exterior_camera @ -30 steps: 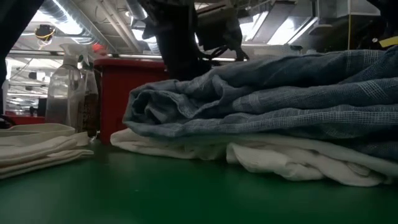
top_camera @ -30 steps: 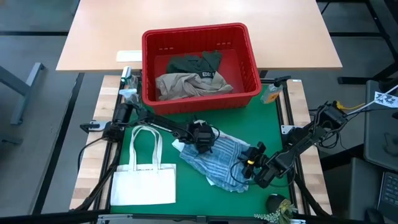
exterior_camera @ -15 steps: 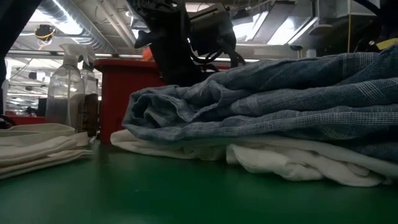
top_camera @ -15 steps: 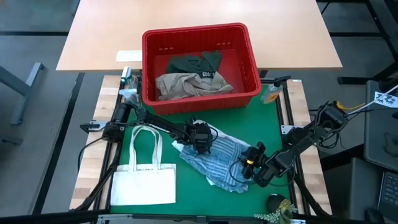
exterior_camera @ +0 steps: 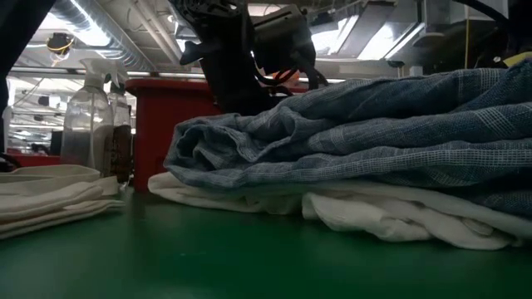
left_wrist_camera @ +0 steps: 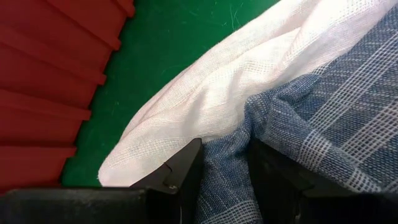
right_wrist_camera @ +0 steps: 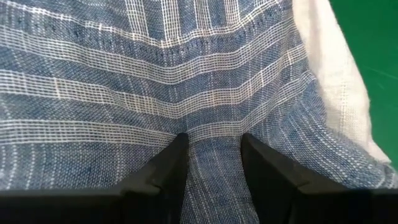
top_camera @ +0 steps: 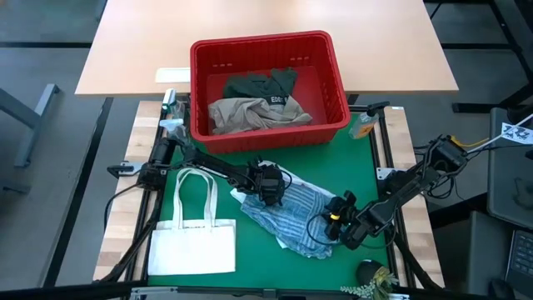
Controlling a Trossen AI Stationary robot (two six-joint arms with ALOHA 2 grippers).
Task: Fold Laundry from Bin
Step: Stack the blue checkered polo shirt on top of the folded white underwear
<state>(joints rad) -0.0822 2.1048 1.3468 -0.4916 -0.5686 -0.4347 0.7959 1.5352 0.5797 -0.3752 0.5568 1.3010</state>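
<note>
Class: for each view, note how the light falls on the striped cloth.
High view: even light, striped cloth casts little shadow. Low view: bright ceiling lights behind, arm a dark silhouette, cloth dim. Wrist views: flat light, no glare.

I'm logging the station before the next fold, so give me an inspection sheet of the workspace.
Surface: green mat, bare toward the front.
Job's things: blue striped garment over a white garment on the mat; beige garment and dark green garment in the red bin.
Clutter: white tote bag; spray bottle.
Grippers: left gripper and right gripper each rest part open on the striped cloth.
Cables: black leads along the left arm.
Surroundings: wooden table behind the bin.
</note>
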